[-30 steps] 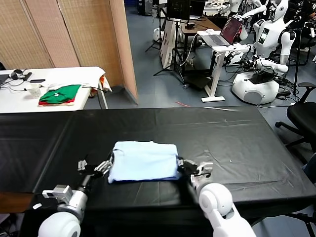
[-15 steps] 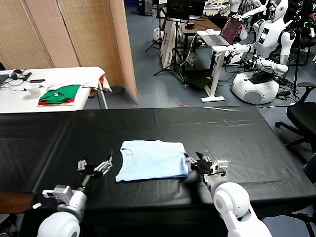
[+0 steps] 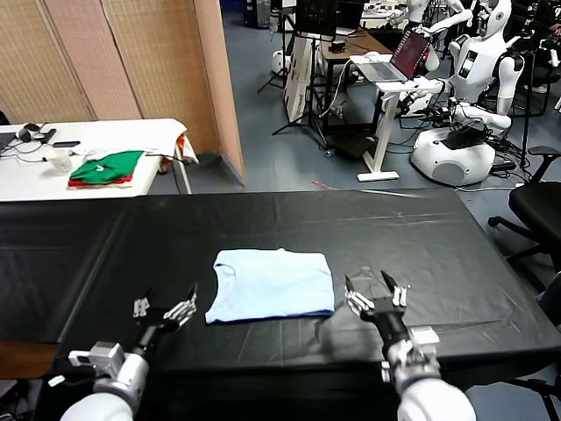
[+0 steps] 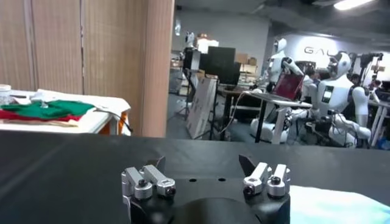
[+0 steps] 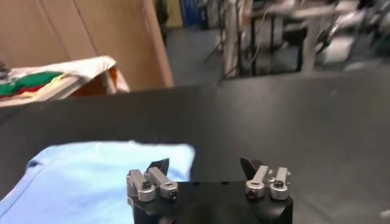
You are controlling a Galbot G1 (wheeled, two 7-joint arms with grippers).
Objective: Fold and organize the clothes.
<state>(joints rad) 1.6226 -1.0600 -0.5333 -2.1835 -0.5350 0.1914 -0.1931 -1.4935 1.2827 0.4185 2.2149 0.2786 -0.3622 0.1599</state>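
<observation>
The pale light-blue T-shirt (image 3: 272,285) lies folded into a rectangle on the black table (image 3: 421,237), its neck opening at its left end. It also shows in the right wrist view as a blue sheet (image 5: 91,176), and as a sliver of T-shirt (image 4: 341,207) in the left wrist view. My left gripper (image 3: 164,309) is open, a little to the left of the shirt and apart from it. My right gripper (image 3: 375,294) is open too, just off the shirt's right edge, with nothing between its fingers. In both wrist views the jaws stand wide with tablecloth seen between them, and in the right one also the shirt's right end.
A white side table (image 3: 96,140) at the back left carries folded green and red garments (image 3: 107,167). Wooden partition panels (image 3: 131,61) stand behind it. Other robots and a laptop desk (image 3: 394,66) stand beyond the table. An office chair (image 3: 539,206) is at the right.
My right gripper let go of the shirt's right edge, opened and drew back toward me. The shirt first slid right, then settled flat. My left gripper pulled back slightly.
</observation>
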